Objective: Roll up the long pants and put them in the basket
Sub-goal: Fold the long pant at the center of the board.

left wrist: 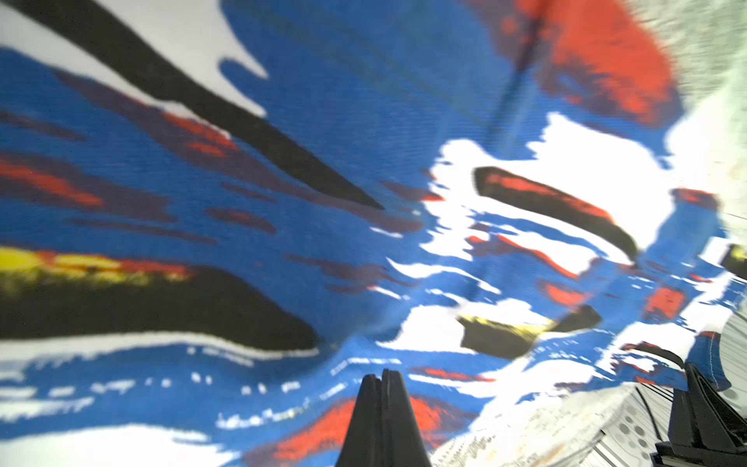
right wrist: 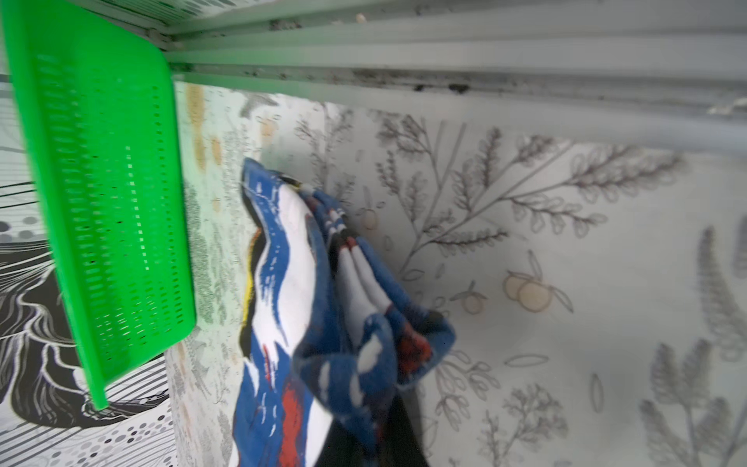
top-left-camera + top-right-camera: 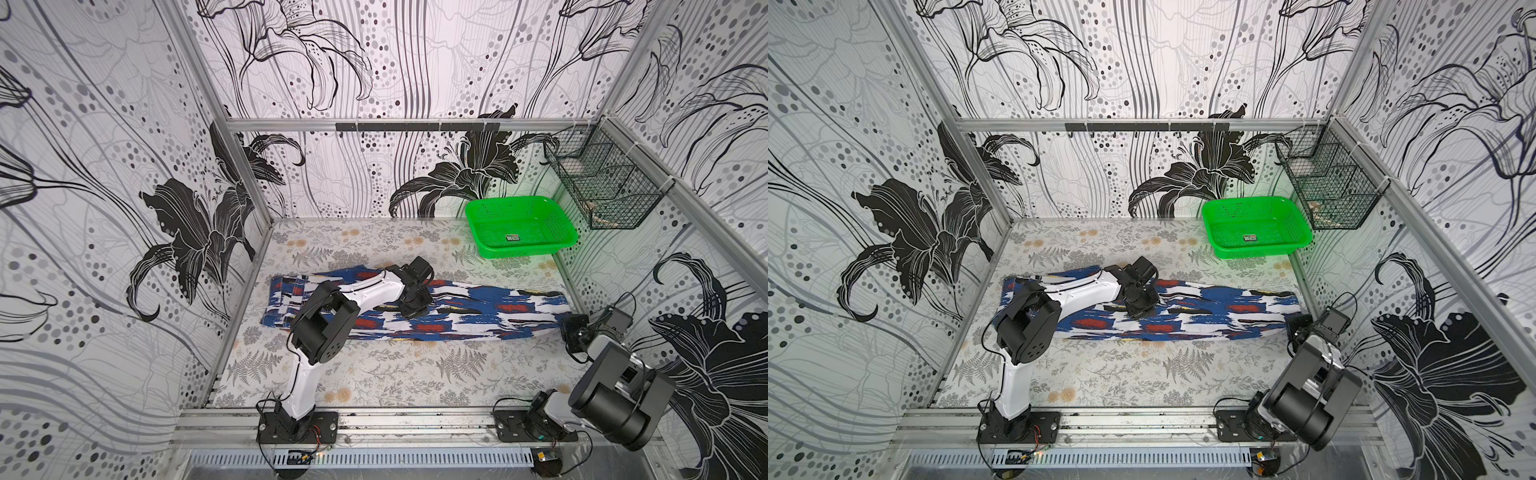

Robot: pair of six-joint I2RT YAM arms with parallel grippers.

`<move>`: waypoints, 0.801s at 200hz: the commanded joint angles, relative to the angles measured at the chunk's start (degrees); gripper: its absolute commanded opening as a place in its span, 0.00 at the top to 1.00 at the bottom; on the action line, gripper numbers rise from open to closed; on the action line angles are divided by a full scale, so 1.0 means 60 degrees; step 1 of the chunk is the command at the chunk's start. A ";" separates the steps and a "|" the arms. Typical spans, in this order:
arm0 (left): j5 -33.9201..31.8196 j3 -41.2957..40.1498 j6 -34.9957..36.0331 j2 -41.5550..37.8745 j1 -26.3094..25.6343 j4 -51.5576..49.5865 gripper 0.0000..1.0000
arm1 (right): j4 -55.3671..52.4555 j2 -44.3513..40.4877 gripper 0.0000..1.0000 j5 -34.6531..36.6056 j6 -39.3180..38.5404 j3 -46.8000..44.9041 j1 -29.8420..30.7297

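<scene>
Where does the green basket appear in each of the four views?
In a top view: the green basket is at the upper right, behind the right end of the long pants.
In a top view: the basket is again at the upper right.
Left wrist view: not in it.
Right wrist view: the basket is seen close, beside the pants' end.
Shared landmark: the long pants, visible in all four views.

A: Surface?
B: Table [image 3: 395, 374], fern-and-fruit printed cover.
A: Items on it?
B: One: long pants [image 3: 478, 316], flat beneath left gripper [image 3: 410, 311] fingers, end pinched by right gripper [image 3: 568, 327] fingers. Two: green basket [image 3: 525, 250], well beyond those.
</scene>
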 commanded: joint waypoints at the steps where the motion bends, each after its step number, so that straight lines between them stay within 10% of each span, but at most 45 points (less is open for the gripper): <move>1: -0.0061 -0.0033 0.0112 -0.0273 0.0025 -0.0085 1.00 | 0.0353 -0.0963 1.00 -0.0361 -0.0134 0.0022 0.0127; 160: -0.1819 0.0184 0.0949 0.0817 0.0039 -0.0289 1.00 | 0.0208 -0.2300 1.00 -0.1461 0.1483 0.2147 0.3727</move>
